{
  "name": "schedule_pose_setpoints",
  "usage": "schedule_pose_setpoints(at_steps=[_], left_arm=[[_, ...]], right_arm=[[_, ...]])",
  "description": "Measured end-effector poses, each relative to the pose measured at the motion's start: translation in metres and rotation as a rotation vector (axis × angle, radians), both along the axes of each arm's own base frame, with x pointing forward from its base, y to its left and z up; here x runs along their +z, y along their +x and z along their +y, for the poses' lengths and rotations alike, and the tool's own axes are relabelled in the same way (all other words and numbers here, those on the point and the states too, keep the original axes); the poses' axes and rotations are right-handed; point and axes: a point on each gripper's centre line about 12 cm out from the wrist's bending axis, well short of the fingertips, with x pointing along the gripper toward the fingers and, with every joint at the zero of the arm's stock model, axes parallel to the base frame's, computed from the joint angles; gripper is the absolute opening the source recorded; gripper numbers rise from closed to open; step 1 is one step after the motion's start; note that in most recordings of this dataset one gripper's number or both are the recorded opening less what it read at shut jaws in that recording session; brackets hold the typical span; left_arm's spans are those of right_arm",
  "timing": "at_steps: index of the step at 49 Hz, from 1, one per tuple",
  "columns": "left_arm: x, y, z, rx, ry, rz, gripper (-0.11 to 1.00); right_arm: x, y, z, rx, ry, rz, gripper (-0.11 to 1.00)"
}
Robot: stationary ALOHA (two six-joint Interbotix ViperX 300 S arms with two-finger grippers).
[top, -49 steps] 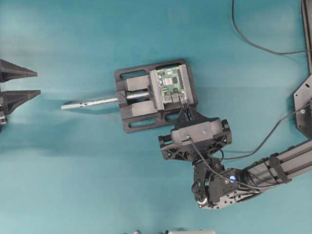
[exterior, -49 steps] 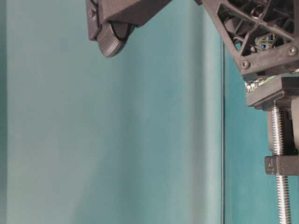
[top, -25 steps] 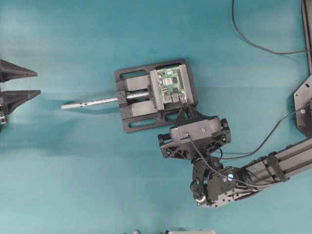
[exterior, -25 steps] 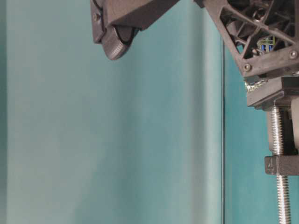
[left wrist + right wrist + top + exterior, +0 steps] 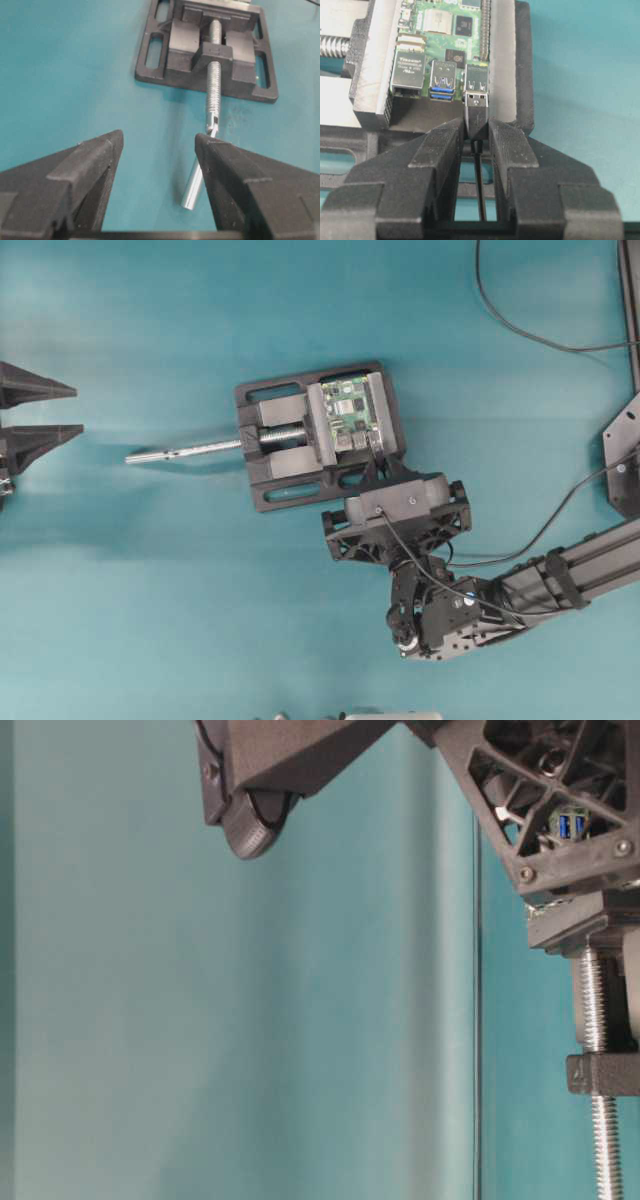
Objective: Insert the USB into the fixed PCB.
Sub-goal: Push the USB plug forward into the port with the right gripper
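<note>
A: Right gripper point(image 5: 476, 131) is pinching the USB point(image 5: 476, 109) between its jaws, closed down to the plug's width, thin cable point(image 5: 479, 185) trailing back between the fingers. The plug's metal tip is sitting at the mouth of the right-hand port point(image 5: 478, 82) on the fixed PCB point(image 5: 451, 35); how far in it is, I can't tell from the wrist view.

B: And the board itself?

A: Clamped in the black vise point(image 5: 315, 435) mid-bench point(image 5: 150, 620), ports facing the right arm. The left gripper point(image 5: 155, 170) is waiting at the far left, jaws spread wide and holding nothing, looking down at the vise's screw rod point(image 5: 206, 150).

B: So the step in hand is the push itself, I'd judge. What is it asking for?

A: Keeping the plug square to the port (it's looking roughly in line with the opening from the wrist camera, though a small tilt wouldn't show). Pressing straight along the port's axis, slowly, no sideways load on the connector. Grip firm enough that the plug isn't sliding back between the pads.

B: Risks?

A: Catching on the port's rim or drifting toward the blue-tongued port point(image 5: 443, 80) just beside it. If it's binding, backing off and re-aligning seems wiser than forcing it.
</note>
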Motion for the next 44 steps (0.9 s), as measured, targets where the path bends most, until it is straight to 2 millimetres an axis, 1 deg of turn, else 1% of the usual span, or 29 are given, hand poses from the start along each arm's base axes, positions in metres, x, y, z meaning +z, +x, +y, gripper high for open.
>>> schedule_pose_setpoints(at_steps=[33,36,44], left_arm=[[0.0,0.0,0.0,0.0,0.0,0.0,0.75],[0.0,0.0,0.0,0.0,0.0,0.0,0.75],[0.0,0.0,0.0,-0.001,0.001,0.0,0.75]], right_arm=[[0.0039,0.0032,-0.004,-0.023,-0.008,-0.002,0.19],[0.0047,0.0044,-0.0084,-0.036,-0.009,-0.001,0.19],[0.0047,0.0045,-0.009,-0.038,-0.009,-0.004,0.19]])
